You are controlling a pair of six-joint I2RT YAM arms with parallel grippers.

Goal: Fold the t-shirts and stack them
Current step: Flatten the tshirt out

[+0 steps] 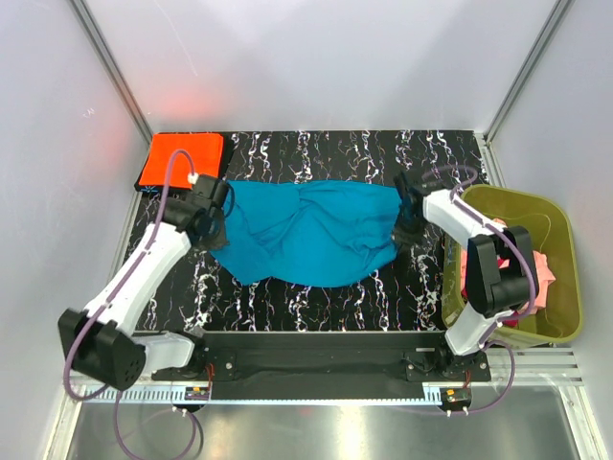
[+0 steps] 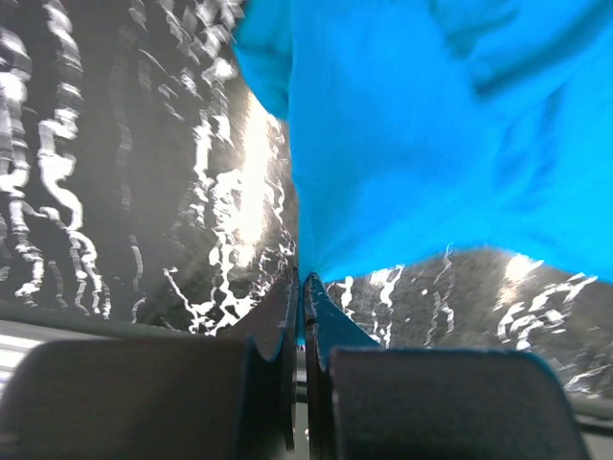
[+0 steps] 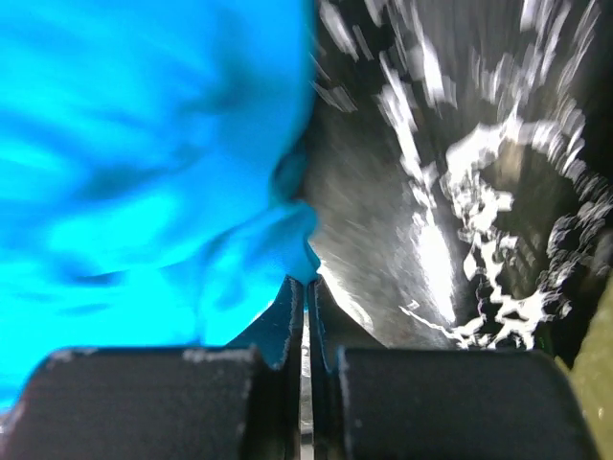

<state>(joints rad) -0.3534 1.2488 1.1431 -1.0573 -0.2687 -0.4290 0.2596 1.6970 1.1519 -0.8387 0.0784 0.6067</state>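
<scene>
— Black marbled table (image 1: 316, 302) inside plain white walls, seen from above. Any idea how far along?

— Early, by the look of it. At least two done: bright orange t-shirt (image 1: 182, 160), folded into a flat rectangle at the far left corner. It lies on top of a folded black one.

— And the one in hand?

— Teal-blue t-shirt (image 1: 311, 235), stretched across the middle of the table between the two arms. Rumpled, not yet folded. Resting on the surface or just above it; hard to tell which from overhead.

— Held how?

— Left gripper (image 1: 218, 213) clenched on the left end; from its wrist view, jaws pressed together with a tip of teal cloth caught between them. Right gripper (image 1: 406, 228) likewise pinched on the right end, cloth bunched right at the closed tips.

— So, straightening before the first fold?

— Most likely, judging from the stretch. No clean crease visible anywhere.

— More to come?

— Pink cloth (image 1: 541, 273), perhaps something redder under it, heaped in the olive-green bin (image 1: 565, 287) at the right edge of the table. Impossible to count, partly hidden behind the right arm.

— Left to do, then?

— Lay the teal one flat, fold, set on the orange, then fetch the rest from the bin and repeat. Well under half finished.
</scene>
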